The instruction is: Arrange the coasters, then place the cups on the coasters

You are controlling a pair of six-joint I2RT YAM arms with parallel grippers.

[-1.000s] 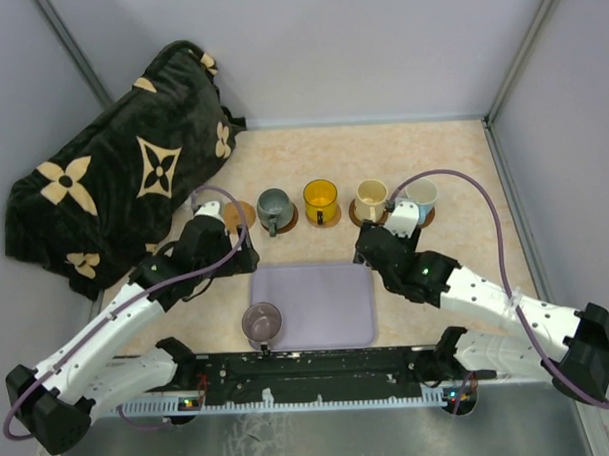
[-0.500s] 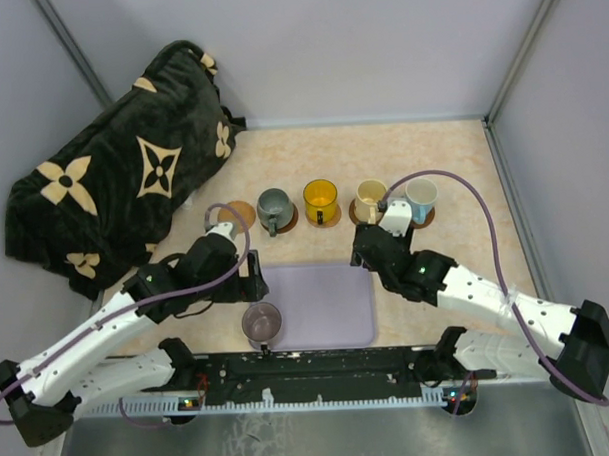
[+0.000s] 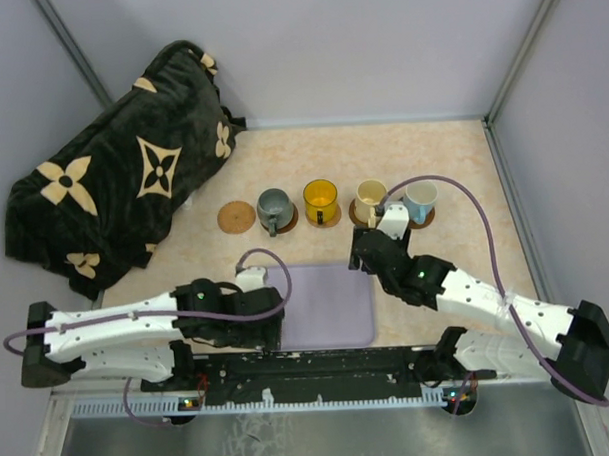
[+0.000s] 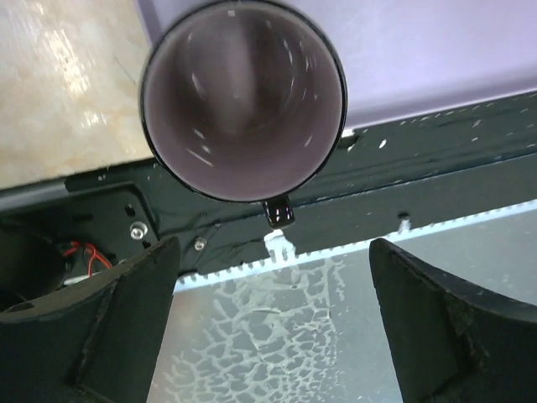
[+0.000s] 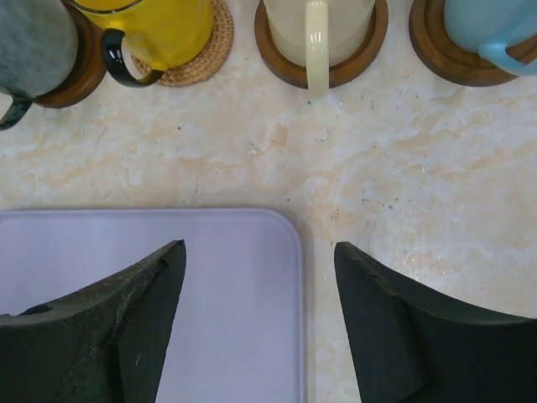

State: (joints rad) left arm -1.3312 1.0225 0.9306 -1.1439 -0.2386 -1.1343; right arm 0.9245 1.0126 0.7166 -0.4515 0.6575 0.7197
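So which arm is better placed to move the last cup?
Left. The left fingers, open, are lined up on the purple cup at the near-left corner of the tray, and the bare coaster lies on that side. The right fingers hang over its far-right corner.

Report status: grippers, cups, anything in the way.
Left gripper open, hovering at purple cup, not gripping. Right gripper open, empty, over tray. Four cups on coasters; leftmost coaster bare. Nothing seen blocking it.

I see grey panel walls enclosing a beige marbled tabletop, with a dark floral plush blanket at its far-left corner.
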